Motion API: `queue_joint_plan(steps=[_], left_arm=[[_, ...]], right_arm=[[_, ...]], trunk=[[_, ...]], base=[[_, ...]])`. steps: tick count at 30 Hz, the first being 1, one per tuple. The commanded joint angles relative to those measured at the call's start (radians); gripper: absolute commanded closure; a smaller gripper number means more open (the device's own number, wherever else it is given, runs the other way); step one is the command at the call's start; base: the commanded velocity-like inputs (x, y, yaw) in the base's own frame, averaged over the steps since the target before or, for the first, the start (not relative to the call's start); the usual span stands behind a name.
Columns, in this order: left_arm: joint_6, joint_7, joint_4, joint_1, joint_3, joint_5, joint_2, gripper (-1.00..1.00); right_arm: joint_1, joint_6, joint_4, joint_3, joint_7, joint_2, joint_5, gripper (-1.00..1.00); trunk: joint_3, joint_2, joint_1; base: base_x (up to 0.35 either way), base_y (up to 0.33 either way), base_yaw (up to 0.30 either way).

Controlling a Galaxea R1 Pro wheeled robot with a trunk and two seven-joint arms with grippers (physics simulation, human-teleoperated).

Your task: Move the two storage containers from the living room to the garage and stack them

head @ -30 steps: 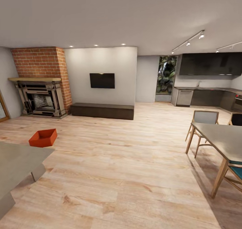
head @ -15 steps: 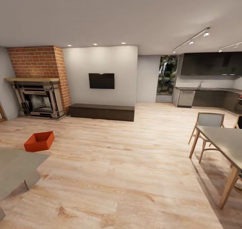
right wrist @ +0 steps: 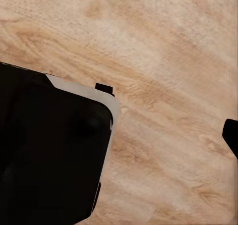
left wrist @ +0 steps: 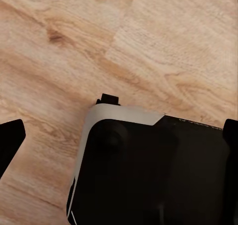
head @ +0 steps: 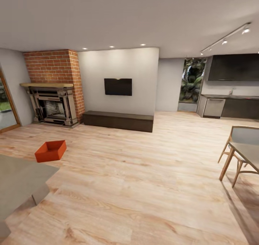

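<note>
On the wood-plank floor sits one unlabelled orange-red storage container.

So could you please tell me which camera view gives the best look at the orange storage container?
The head view: the orange storage container sits open on the wood floor near the fireplace. Both wrist views look down at floor planks and the robot's dark base, not the container.

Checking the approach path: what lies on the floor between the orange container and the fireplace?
In the head view, only bare wood-plank floor separates the orange container from the fireplace; nothing stands between them.
</note>
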Motion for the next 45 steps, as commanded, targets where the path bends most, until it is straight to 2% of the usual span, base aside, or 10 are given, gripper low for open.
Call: queue_joint_plan(steps=[1, 45], left_arm=[[-0.002, -0.002, 0.001, 0.000, 0.007, 0.003, 0.000, -1.00], [0.000, -0.002, 0.001, 0.000, 0.008, 0.003, 0.000, -1.00]], right_arm=[[-0.001, -0.005, 0.003, 0.001, -0.003, 0.000, 0.010, -1.00], [-0.001, -0.006, 0.003, 0.012, -0.005, -0.010, 0.020, -1.00]], trunk=[[0.000, -0.001, 0.001], [0.000, -0.001, 0.001]], base=[[0.323, 0.000, 0.083], [0.323, 0.000, 0.003]])
